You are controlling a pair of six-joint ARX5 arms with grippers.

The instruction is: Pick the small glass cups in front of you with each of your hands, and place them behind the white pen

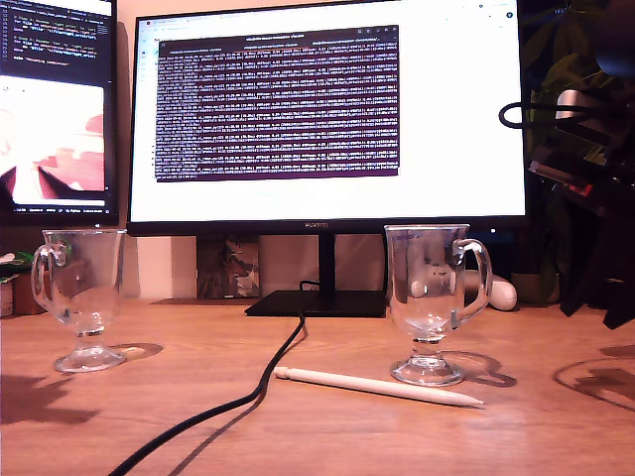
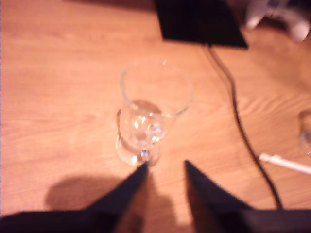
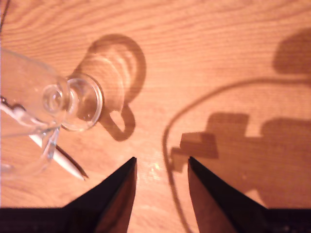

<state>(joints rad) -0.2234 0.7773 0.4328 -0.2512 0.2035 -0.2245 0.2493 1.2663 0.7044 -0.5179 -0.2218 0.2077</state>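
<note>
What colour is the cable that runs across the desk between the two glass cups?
Black. The cable shows best in the exterior view.

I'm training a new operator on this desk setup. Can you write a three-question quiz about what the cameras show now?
1. True or false: my first gripper holds a glass cup.
2. What lies right in front of the cup on the exterior view's right? A) white pen B) black cable C) nothing
3. Fill in: the other cup stands on the exterior view's ____.

Key:
1. False; both claws are open and empty, as is my second gripper.
2. A, the white pen.
3. Left.
</note>
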